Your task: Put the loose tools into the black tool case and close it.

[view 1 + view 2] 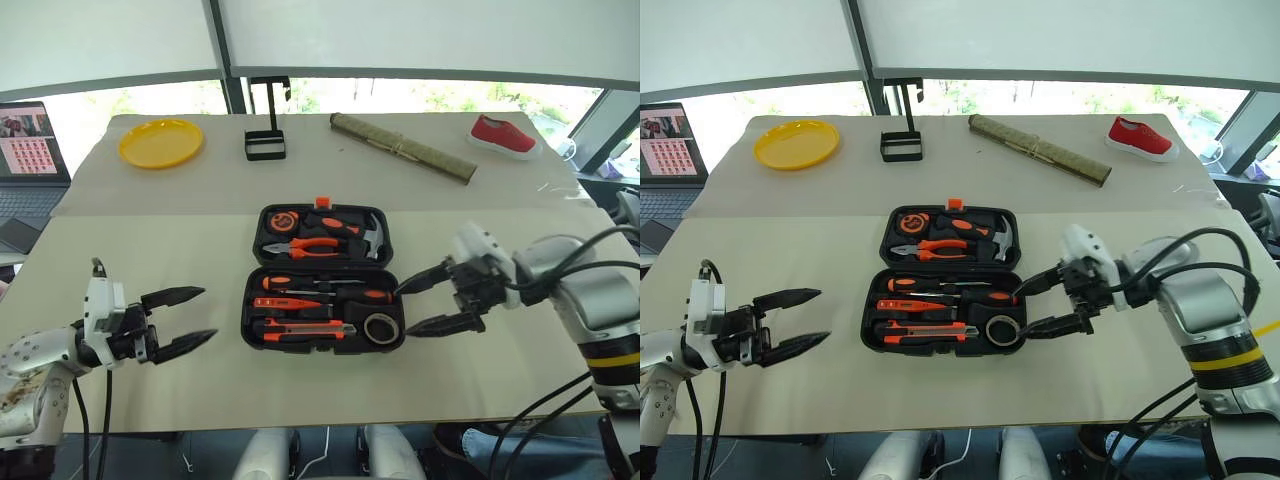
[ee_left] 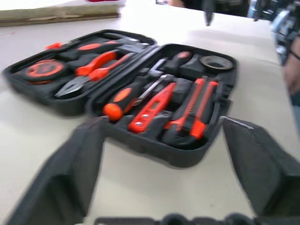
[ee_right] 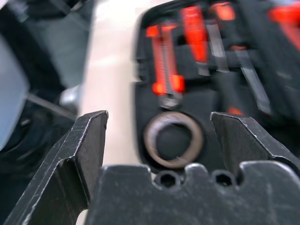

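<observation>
The black tool case (image 1: 322, 280) lies open mid-table, its near half holding the utility knife (image 1: 300, 333), screwdrivers (image 1: 325, 293) and roll of tape (image 1: 380, 327). Both the left gripper (image 1: 190, 318) and right gripper (image 1: 418, 303) flank it, spread and empty. Slot details blur; tools seem seated. Farther off sits a yellow plate (image 1: 160, 142).

Each arm is silver-grey metal with a white wrist block and ends in a claw, the left claw (image 1: 195, 318) and the right claw (image 1: 422, 303), of two black, tapering fingers. Black cables loop along both forearms. The right arm (image 1: 1200, 315) carries a yellow band.
</observation>
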